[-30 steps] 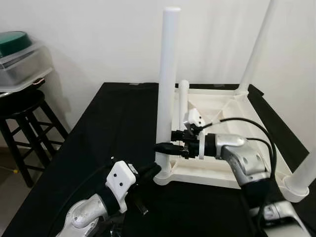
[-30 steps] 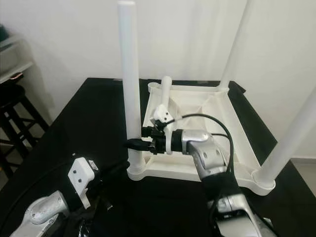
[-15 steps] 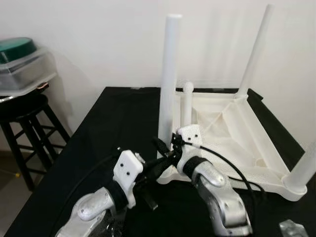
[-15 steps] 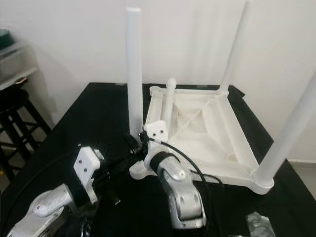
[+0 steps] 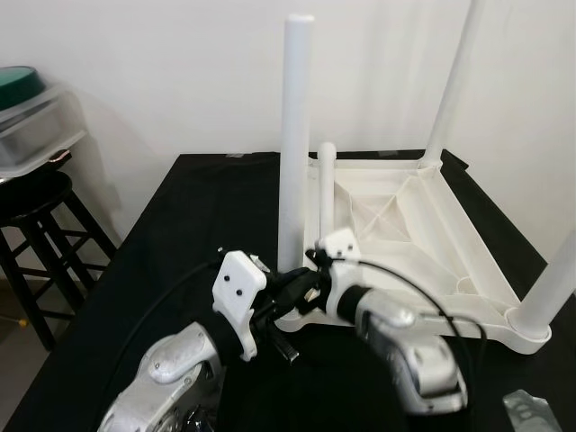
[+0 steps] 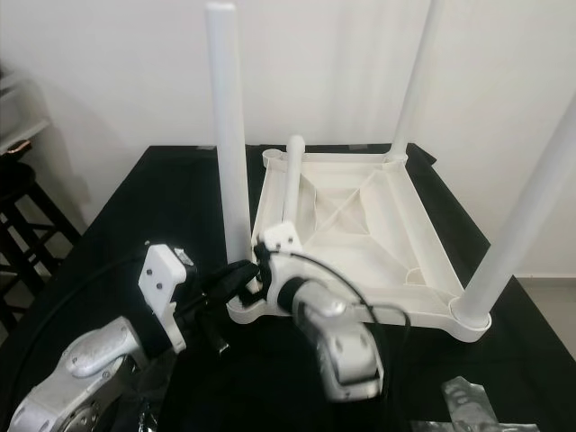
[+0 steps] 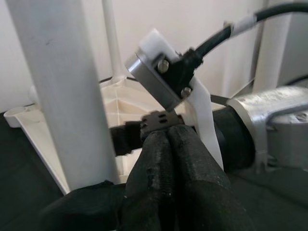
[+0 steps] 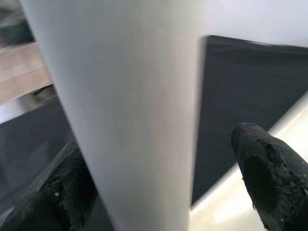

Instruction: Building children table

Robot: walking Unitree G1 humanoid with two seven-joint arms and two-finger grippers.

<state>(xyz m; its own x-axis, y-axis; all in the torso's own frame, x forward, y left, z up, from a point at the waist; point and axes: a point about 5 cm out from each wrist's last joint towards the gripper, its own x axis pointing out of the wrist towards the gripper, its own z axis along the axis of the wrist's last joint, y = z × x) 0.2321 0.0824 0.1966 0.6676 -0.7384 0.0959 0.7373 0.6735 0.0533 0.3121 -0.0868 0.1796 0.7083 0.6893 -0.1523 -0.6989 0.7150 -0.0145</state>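
Observation:
The white plastic children's table [image 5: 409, 234] lies upside down on a black tabletop, legs pointing up. The near-left leg [image 5: 293, 135] stands tall in its corner socket. My right gripper [image 8: 159, 168] is at the base of this leg, open, with one black finger on each side of it. My left gripper [image 7: 166, 137] is shut with nothing in it. It sits just beside the same leg base [image 5: 290, 290], its fingertips against the right wrist's camera mount [image 5: 340, 245]. A shorter loose leg [image 5: 326, 184] leans inside the table near its far-left corner.
To the left, a black stool [image 5: 36, 193] carries a clear bin with a green lid [image 5: 27, 117]. A crumpled silvery bag [image 6: 468, 396] lies at the near right of the black tabletop [image 5: 207, 216]. A white wall stands close behind the table.
My right arm has swung in from the right and now reaches the leg's base from the near side. My left gripper has moved up beside it. The camera view has shifted.

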